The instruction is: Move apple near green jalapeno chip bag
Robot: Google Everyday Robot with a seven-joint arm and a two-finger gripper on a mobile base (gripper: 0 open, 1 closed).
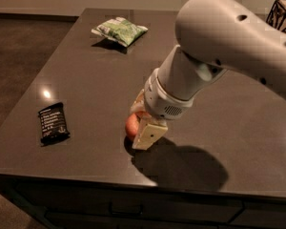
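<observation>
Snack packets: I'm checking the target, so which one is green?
The green jalapeno chip bag, far back; the black wrapper lies front-left. The gripper is at the apple.

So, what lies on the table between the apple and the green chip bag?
Nothing: in the camera view that stretch of table is bare. The gripper is down at the apple, the green jalapeno chip bag far back.

Dim, warm light falls from above, leaving one small glare spot on the dark table (86, 80) near the black wrapper (53, 123). The gripper (144, 135), low beside the apple (131, 125) near the front edge, and the pale arm (229, 46) throw a broad dark shadow forward and rightward. The green jalapeno chip bag (119, 30) casts a short one.
</observation>
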